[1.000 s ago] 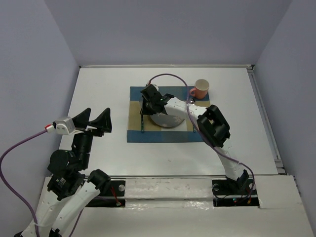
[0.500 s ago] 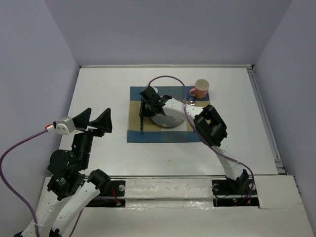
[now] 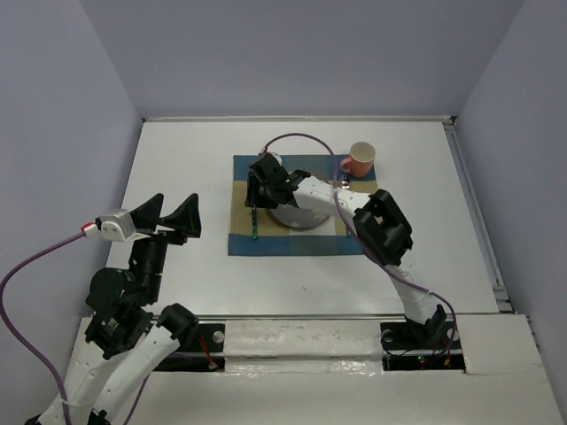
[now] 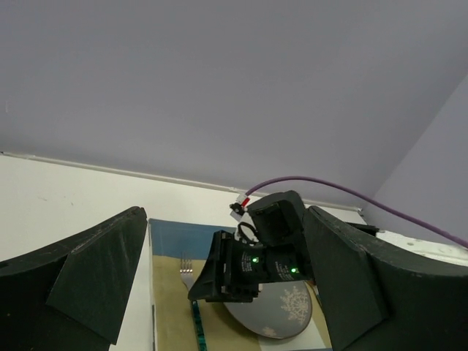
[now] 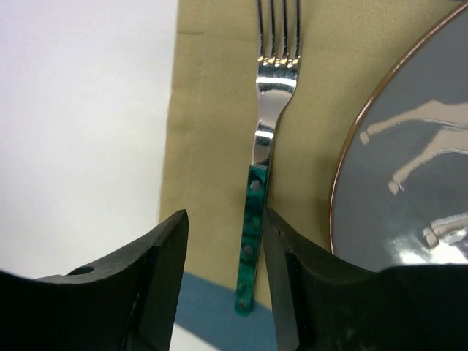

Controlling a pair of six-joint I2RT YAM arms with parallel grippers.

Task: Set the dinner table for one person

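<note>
Large white dinner table (image 3: pixel 177 168) filling the top view from the arm bases to the far wall; on it, just far of centre, a blue-and-tan checked placemat (image 3: pixel 241 243); on the placemat a grey plate (image 3: pixel 306 219) with a thin coppery rim; at the placemat's far-right corner a pink mug (image 3: pixel 361 159), handle to the left. Left of the plate, on a tan band, a fork (image 5: pixel 257 197) lying flat, tines far, green handle near, close beside the plate rim yet apart from it. Right gripper (image 5: pixel 224 241) low over the fork, fingers spread, straddling the handle without pinching it; handle close by the plate-side finger, contact unclear. Left gripper (image 3: pixel 168 212) up above the near-left of the table, fingers wide apart, nothing between them.
</note>
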